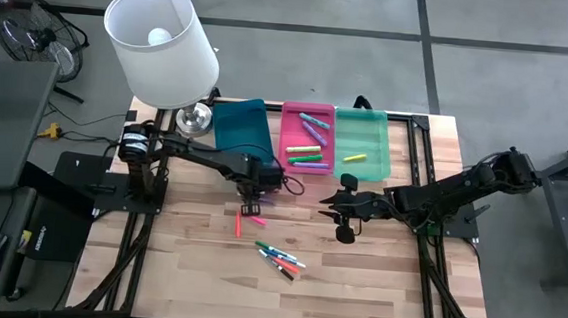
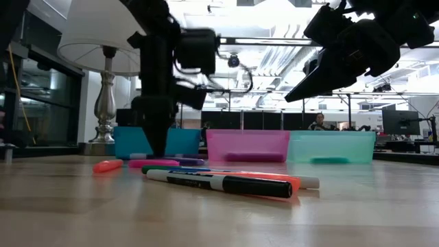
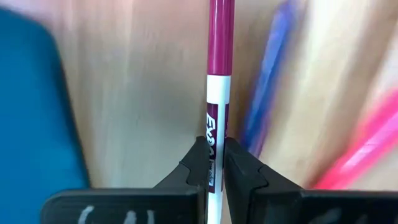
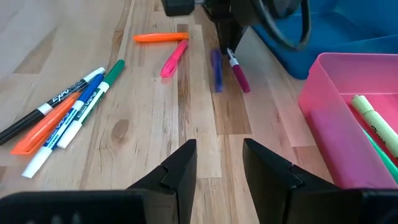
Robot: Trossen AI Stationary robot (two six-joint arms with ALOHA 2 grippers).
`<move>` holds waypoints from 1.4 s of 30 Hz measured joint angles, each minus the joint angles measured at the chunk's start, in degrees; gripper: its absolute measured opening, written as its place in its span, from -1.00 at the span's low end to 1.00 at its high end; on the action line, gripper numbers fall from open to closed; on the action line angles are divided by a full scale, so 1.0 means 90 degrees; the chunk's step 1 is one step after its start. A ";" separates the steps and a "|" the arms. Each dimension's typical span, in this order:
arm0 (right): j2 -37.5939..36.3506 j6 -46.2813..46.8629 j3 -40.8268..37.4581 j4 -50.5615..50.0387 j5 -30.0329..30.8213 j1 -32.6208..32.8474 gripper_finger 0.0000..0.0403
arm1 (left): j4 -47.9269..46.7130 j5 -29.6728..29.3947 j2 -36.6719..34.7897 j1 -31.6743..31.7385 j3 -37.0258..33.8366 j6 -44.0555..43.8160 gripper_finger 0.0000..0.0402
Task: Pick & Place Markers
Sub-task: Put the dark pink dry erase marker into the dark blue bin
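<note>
Two dark, jointed arms trail black cables and end in matte black, wedge-tipped fingers (image 4: 186, 163).

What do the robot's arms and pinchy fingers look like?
Both arms are dark, black and jointed, with black cables looping beside them. The left gripper has two black wedge-shaped fingers, with white scribbled marks on the black bar beneath them. The right gripper has the same black wedge-shaped fingers on a black bar.

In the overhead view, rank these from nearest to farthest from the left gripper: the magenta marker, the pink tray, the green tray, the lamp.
1. Magenta marker: clamped between the left gripper's fingers.
2. Pink tray: just beyond, toward the right arm's side.
3. Green tray: next past the pink one.
4. Lamp: far back corner.
</note>
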 joint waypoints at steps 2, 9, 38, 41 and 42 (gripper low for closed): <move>0.0000 0.0000 0.0000 0.0000 0.0000 0.0000 -0.41 | -0.0092 -0.0017 -0.0016 -0.0005 0.0130 0.0013 -0.91; 0.0002 -0.0049 0.0000 0.0000 -0.0002 0.0000 -0.41 | -0.1127 -0.0442 -0.0018 -0.0082 0.0462 -0.0078 -0.91; 0.0002 -0.0053 0.0000 -0.0020 0.0002 0.0000 -0.41 | -0.1555 -0.2251 -0.1146 0.1179 0.0531 0.0115 -0.91; 0.0002 -0.0055 0.0000 -0.0022 0.0012 0.0000 -0.41 | -0.1514 -0.2322 -0.1110 0.1424 0.0531 0.0331 -0.91; 0.0002 -0.0053 0.0000 -0.0022 0.0014 0.0000 -0.41 | -0.1451 -0.2311 -0.1057 0.1500 0.0531 0.0438 -0.91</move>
